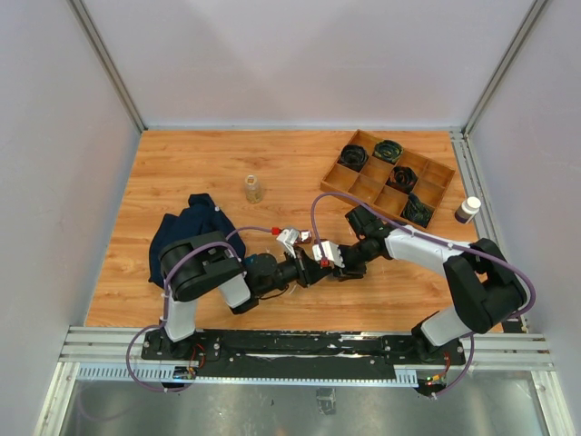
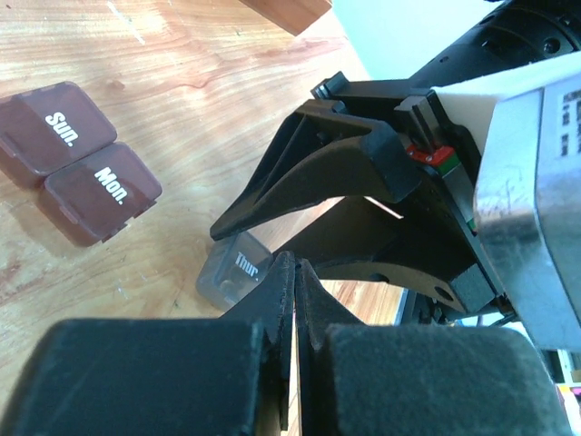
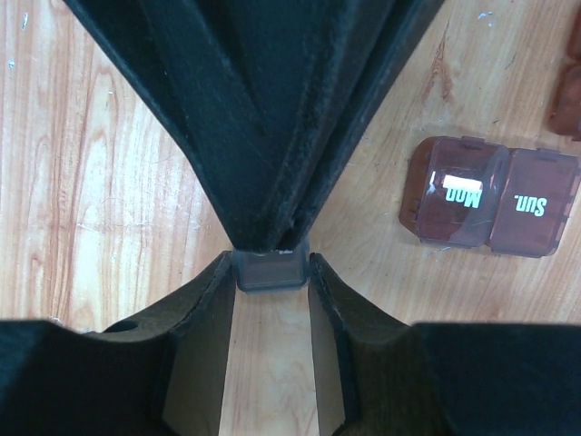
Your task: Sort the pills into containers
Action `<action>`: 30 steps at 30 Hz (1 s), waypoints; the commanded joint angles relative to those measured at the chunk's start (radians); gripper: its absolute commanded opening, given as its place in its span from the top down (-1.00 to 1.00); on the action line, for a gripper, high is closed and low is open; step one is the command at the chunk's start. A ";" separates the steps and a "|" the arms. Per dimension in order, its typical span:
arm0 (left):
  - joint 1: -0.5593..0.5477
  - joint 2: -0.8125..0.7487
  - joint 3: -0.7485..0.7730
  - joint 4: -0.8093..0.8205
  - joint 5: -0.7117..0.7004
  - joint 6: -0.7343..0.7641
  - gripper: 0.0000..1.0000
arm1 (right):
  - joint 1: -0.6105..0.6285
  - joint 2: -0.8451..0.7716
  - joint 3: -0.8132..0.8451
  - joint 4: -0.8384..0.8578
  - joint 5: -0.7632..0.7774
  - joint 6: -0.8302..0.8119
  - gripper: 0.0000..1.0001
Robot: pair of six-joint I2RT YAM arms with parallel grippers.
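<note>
On the glossy wood-grain worktop (image 1: pixel 200 173) two small square boxes of dark-brown translucent plastic lie touching side by side, at the left of the left wrist view. These are the "Sun." box (image 2: pixel 56 127) and the "Mon." box (image 2: pixel 103 193), each with rounded corners, a shiny lid and white lettering. Near them, at the lower centre of that view, is a third box of smoky-grey translucent plastic, the "Thur." box (image 2: pixel 231 272). It sits between the matte black, wedge-shaped fingers of the right pincer (image 3: pixel 270 263), which clamps its two sides. The left pincer (image 2: pixel 295 268) is closed, its black fingers pressed together along a thin seam, their tips meeting the grey box's edge; whether they nip its lid cannot be told. In the overhead view both pincers meet at the lower centre of the worktop.
</note>
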 commanded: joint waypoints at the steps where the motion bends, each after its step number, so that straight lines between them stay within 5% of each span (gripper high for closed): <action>1: 0.000 -0.035 0.030 -0.062 -0.013 -0.008 0.99 | 0.018 0.018 0.012 -0.029 0.021 0.010 0.49; 10: 0.001 -0.029 0.057 -0.123 -0.003 -0.021 0.99 | 0.018 0.019 0.012 -0.030 0.021 0.012 0.51; 16: 0.000 -0.001 0.108 -0.362 -0.022 -0.051 0.99 | 0.020 0.021 0.014 -0.031 0.024 0.012 0.54; 22: 0.007 0.057 0.053 -0.331 -0.031 -0.122 0.99 | 0.019 0.019 0.016 -0.032 0.025 0.012 0.55; 30: 0.016 -0.078 0.046 -0.266 0.011 -0.054 1.00 | 0.020 0.018 0.017 -0.034 0.033 0.014 0.55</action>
